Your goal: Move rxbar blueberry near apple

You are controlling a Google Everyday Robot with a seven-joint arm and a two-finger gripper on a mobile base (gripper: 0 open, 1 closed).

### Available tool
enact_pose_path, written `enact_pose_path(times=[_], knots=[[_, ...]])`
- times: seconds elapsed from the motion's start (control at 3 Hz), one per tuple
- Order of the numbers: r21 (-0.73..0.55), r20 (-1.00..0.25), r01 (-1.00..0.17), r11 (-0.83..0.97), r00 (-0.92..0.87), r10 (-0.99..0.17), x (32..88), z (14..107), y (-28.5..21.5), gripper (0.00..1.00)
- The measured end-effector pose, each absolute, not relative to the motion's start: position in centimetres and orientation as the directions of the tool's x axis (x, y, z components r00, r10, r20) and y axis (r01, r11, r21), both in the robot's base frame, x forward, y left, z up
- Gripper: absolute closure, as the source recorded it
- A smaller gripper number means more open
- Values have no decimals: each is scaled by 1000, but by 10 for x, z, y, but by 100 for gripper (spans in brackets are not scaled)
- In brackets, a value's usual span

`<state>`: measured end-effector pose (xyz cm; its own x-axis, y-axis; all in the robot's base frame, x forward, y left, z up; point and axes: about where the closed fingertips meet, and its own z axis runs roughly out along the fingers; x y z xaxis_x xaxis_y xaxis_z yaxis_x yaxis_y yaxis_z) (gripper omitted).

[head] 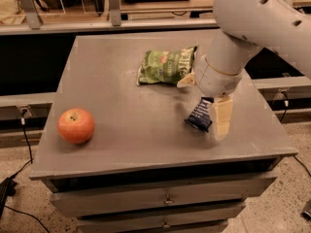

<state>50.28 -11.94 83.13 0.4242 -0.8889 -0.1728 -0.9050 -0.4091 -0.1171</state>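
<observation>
The rxbar blueberry (198, 116), a small dark navy bar, lies flat on the right part of the grey table (126, 130). The red-orange apple (76, 125) sits far to the left, near the table's front left corner. My gripper (204, 100) hangs just above the bar's far end. It is open, with one cream finger (221, 119) right of the bar and the other (186, 81) up to the left by the chip bag. The wrist hides the bar's top edge. The gripper holds nothing.
A crinkled green chip bag (165, 66) lies at the table's back middle, just left of the arm. The table has drawers (165, 198) below its front edge. A shelf rail (112, 23) runs behind the table. Cables lie on the floor at left.
</observation>
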Motion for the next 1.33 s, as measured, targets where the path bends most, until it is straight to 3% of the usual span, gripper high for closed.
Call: enact_pose_path(times=[0.33, 0.67, 1.0, 1.33], knots=[[-93, -168, -906, -413, 423, -890, 503, 817, -121, 16], [-79, -165, -907, -415, 422, -891, 502, 812, -121, 41], [-80, -165, -907, -415, 422, -891, 502, 823, -121, 72], [-80, -165, -907, -415, 422, -891, 502, 830, -121, 95]])
